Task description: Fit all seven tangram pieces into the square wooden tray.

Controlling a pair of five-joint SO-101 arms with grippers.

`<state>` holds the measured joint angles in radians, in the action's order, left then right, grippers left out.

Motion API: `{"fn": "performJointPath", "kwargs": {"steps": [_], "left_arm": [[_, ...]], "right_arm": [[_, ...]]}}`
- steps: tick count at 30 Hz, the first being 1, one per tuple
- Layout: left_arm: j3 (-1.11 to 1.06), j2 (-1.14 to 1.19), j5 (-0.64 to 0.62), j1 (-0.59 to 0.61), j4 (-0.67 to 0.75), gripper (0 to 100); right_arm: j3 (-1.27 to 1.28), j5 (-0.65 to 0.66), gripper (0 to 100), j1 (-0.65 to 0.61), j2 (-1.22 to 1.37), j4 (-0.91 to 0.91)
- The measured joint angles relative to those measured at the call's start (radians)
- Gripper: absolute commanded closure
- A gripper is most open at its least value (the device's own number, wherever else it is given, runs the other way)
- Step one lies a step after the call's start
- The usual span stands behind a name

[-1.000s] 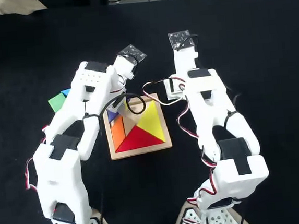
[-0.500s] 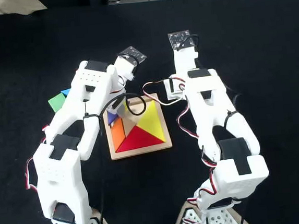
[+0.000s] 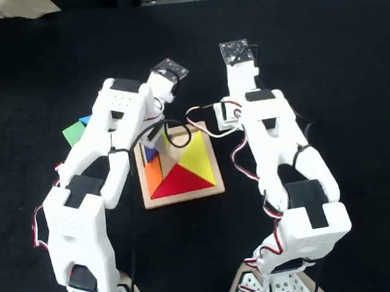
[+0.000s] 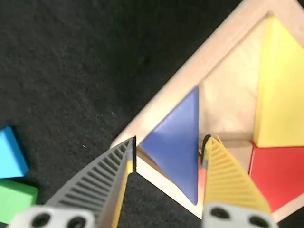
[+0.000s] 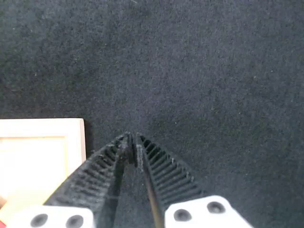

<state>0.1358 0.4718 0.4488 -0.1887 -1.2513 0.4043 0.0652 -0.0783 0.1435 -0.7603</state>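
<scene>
Black cloth table (image 3: 323, 53): left gripper (image 4: 169, 142) spread, blue triangle tangram piece (image 4: 178, 137) dead between jaws, long edge along them; right gripper (image 5: 131, 140) pressed shut, farther off.

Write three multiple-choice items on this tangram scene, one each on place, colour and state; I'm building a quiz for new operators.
1. Where is the green piece?
A. In the tray
B. On the table, outside the tray
C. In a gripper

2. What colour is the triangle framed by the left gripper?
A. Red
B. Green
C. Blue

3. What state is the right gripper in?
A. Shut, empty
B. Shut on a piece
C. Wide open

Answers:
1 B: it lies on the black table beside a light blue piece, away from the tray.
2 C: the left wrist view shows a blue triangle in the tray's corner.
3 A: its fingers meet over bare table with nothing between them.
</scene>
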Motion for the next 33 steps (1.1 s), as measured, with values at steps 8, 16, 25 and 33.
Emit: {"fn": "performJointPath", "kwargs": {"steps": [8,16,25,33], "left_arm": [[0.109,0.000,0.000,0.032,-0.074,76],[0.143,0.011,0.000,0.029,-0.104,76],[0.104,0.012,0.052,0.091,-0.104,76],[-0.040,0.011,0.058,0.126,-0.017,76]], "right_arm": [[0.000,0.000,98.4,0.000,0.000,0.000],[0.000,0.000,98.4,0.000,0.000,0.000],[0.000,0.000,98.4,0.000,0.000,0.000],[0.000,0.000,98.4,0.000,0.000,0.000]]}}
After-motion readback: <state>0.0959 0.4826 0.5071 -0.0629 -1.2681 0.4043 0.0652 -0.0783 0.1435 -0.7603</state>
